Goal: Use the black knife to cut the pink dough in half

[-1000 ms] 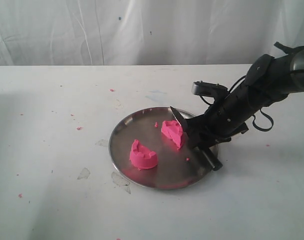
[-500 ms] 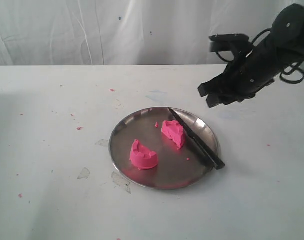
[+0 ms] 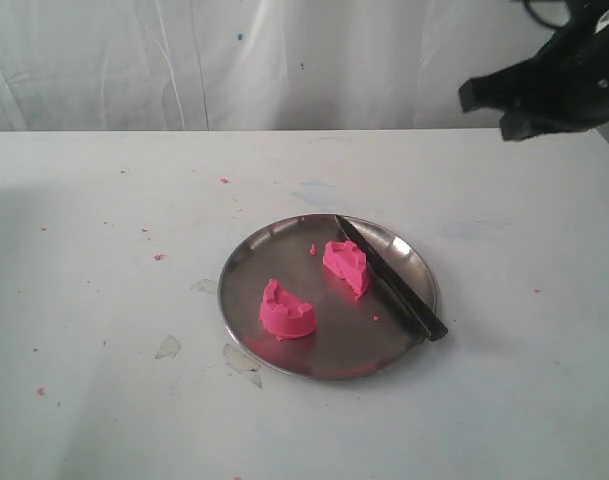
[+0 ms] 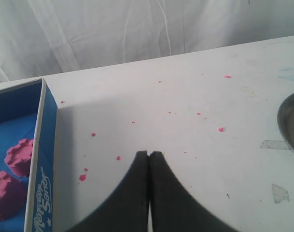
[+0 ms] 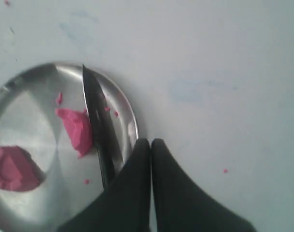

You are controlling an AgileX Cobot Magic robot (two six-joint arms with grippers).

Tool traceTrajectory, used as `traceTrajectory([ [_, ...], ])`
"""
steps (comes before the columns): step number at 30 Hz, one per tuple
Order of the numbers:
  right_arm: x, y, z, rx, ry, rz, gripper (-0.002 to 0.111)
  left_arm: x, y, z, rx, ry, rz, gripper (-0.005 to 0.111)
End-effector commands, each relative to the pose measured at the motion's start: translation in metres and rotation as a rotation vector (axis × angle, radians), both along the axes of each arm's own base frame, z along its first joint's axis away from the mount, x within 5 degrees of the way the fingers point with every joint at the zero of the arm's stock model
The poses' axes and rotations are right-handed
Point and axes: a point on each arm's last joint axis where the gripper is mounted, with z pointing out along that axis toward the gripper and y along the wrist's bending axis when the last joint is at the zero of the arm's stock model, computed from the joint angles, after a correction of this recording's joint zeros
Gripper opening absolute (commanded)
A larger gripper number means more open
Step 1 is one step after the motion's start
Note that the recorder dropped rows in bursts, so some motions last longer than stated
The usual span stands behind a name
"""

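Lying nearest on the white table [image 3: 104, 420] are a few clear scraps [image 3: 167, 347] and scattered pink crumbs [image 3: 159, 257]. Just behind them sits the round steel plate [image 3: 349, 350]. The dough [image 3: 287, 305] is on it in two pieces, set apart. The near half [image 3: 287, 318] is toward the plate's front left, cup-shaped with a notched top. The far half [image 3: 346, 265] is a wedge nearer the middle. The knife [image 3: 389, 276] lies flat along the far half's right side, close against it. Its tip points to the plate's back rim and its handle end sticks out over the front right rim. Nothing holds it.

Farther back and high, at the upper right of the exterior view, the right claw [image 3: 484, 100] hangs in the air, well apart from plate and knife. Its wrist view shows both fingers [image 5: 137, 174] pressed together at the tips with nothing between them, and the plate, both halves and the knife below.

The left claw [image 4: 149, 153] does not show in the exterior view. In its wrist view the fingers meet along their length, gripping nothing, above bare table dotted with crumbs. Beside it stands a blue box [image 4: 46, 145] holding darker pink lumps [image 4: 19, 157], and the plate's rim shows at that view's edge.

A white sheet [image 3: 284, 60] hangs behind the table.
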Motion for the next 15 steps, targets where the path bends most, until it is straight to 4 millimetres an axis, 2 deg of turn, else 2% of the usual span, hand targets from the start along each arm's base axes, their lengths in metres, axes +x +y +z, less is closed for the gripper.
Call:
traceTrajectory([
  [1,-0.048,-0.014,0.043,0.048,-0.289,-0.041,0.0,-0.001,0.001,-0.001,0.012,-0.007,0.002,0.0],
  [4,-0.085,-0.022,0.057,0.057,-0.474,-0.041,0.0,-0.001,0.001,-0.001,0.012,-0.007,0.002,0.0],
  [6,-0.108,-0.028,0.059,0.031,-0.593,-0.036,0.0,-0.001,0.001,-0.001,0.012,-0.007,0.002,0.0],
  [10,-0.152,-0.037,0.045,0.013,-0.747,-0.024,0.0,-0.001,0.001,-0.001,0.012,-0.007,0.002,0.0],
  [15,-0.188,-0.043,0.025,0.021,-0.913,-0.013,0.0,-0.001,0.001,-0.001,0.012,-0.007,0.002,0.0],
])
